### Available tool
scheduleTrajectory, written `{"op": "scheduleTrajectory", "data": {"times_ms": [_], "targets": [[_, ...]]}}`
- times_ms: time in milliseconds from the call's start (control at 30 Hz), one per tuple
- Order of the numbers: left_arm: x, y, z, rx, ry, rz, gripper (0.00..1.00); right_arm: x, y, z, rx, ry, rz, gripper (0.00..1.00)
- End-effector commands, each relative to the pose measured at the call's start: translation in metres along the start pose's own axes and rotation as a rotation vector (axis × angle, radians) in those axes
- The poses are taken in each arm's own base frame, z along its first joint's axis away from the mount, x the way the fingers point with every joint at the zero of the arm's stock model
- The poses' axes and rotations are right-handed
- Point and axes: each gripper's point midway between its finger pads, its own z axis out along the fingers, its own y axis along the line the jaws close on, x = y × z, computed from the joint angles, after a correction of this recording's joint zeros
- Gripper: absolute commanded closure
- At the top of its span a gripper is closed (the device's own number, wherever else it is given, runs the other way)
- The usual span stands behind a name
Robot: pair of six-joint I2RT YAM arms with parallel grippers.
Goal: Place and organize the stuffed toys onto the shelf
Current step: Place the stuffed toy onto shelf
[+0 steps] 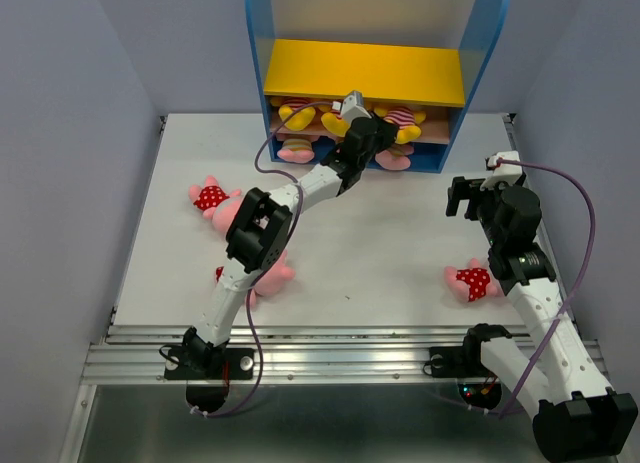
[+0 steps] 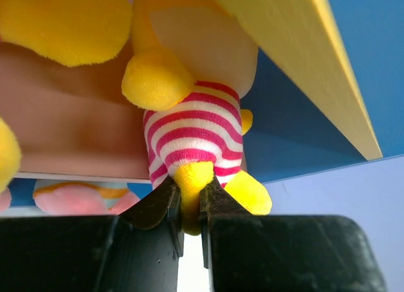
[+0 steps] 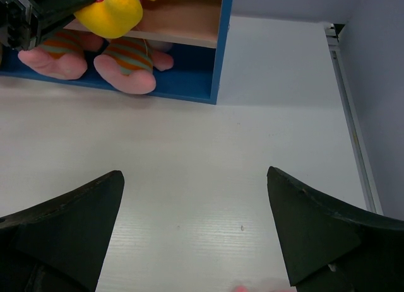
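My left gripper [image 1: 362, 131] reaches into the shelf [image 1: 258, 43] at the brown middle board [image 2: 69, 128]. It is shut on one leg of a yellow bear [image 2: 196, 134] in a red-striped shirt, which is on that board under the yellow upper board [image 2: 303, 58]. My left gripper [image 2: 188, 194] pinches that leg tightly. Another yellow bear [image 1: 296, 114] sits on the same board to the left. Three pink pigs [image 3: 53, 55] [image 3: 126, 68] in tan-striped shirts lie on the blue base. My right gripper [image 3: 196, 197] hangs open over bare table, holding nothing.
Pigs in red dotted outfits lie on the table: one at the left [image 1: 210, 196], one under my left arm [image 1: 258, 276], one beside my right arm [image 1: 473, 280]. The table's right edge rail [image 3: 350, 115] runs close to my right gripper [image 1: 470, 198].
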Motion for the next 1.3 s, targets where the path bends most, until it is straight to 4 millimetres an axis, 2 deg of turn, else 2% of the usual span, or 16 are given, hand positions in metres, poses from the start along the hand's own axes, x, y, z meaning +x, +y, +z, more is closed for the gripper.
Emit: {"op": "scheduleTrajectory", "data": {"times_ms": [0,200,667,833,1033,1100,1133,1267], "targets": [[-0.034,-0.036,0.001,0.081,-0.071,-0.028,0.87,-0.014,-0.002,-0.001,0.001,-0.061,-0.007,0.00],[-0.034,-0.033,0.003,0.079,-0.070,-0.033,0.80,-0.013,-0.001,0.000,-0.002,-0.061,-0.009,0.00],[-0.041,-0.031,0.013,0.070,-0.086,-0.056,0.79,-0.012,-0.002,0.001,-0.002,-0.061,-0.013,0.00],[-0.038,-0.027,0.014,0.063,-0.075,-0.052,0.73,-0.012,-0.001,0.001,-0.003,-0.060,-0.015,0.00],[-0.039,-0.027,0.010,0.060,-0.068,-0.050,0.42,-0.011,-0.002,0.001,0.000,-0.058,-0.018,0.00],[-0.039,-0.028,0.008,0.064,-0.065,-0.047,0.37,-0.011,-0.002,0.002,0.002,-0.058,-0.020,0.00],[-0.041,-0.030,0.006,0.068,-0.065,-0.046,0.31,-0.011,-0.002,0.002,0.000,-0.058,-0.020,0.00],[-0.043,-0.034,0.000,0.079,-0.063,-0.043,0.20,-0.009,-0.002,0.002,0.001,-0.055,-0.020,0.00]]}}
